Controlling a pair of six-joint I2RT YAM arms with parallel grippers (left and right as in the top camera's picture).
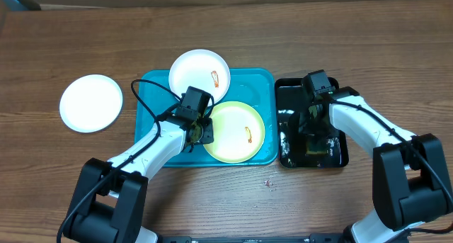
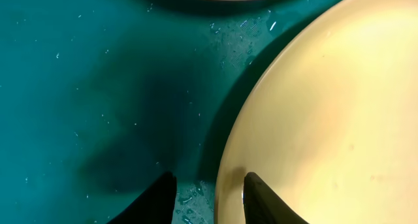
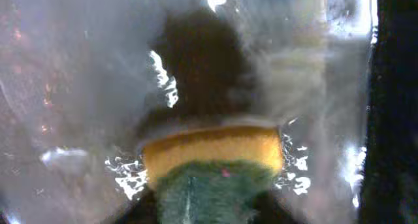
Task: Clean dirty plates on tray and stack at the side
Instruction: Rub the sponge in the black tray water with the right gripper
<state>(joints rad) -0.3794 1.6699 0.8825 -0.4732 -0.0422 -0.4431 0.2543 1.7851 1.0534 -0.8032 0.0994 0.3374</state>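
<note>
Tabletop (image 1: 233, 30) of brown wood grain carried everything. At its centre sat the turquoise tray (image 1: 263, 78), a rounded-corner plastic rectangle with a raised rim. Just beside it at 3 o'clock lay the narrower black tray (image 1: 290, 91), glossy and wet with pale suds.

By my reading about a third of the job was finished. One white plate (image 1: 90, 103), round, shallow and spotless, lay off the tray on the table at 9 o'clock, where I took the stack to begin. Two were left. The second white plate (image 1: 195, 73) sat at the tray's 12 o'clock, overhanging the rim. The yellow-green plate (image 1: 237, 133), matte and smooth, sat at 5 o'clock. Each bore a small orange smear (image 1: 216, 78).

The sponge (image 3: 212, 159), yellow foam with a coarse green scouring face, appeared clamped in the right gripper (image 1: 313, 133) above the black tray, though the fingers themselves were barely visible.

The left gripper (image 2: 208, 181) sat at the yellow-green plate's 9 o'clock edge. Its jaws were narrowly parted, one finger over the tray floor and one over the plate's rim, with no pinch evident.

Fine water droplets (image 2: 222, 31) speckled the tray floor.
</note>
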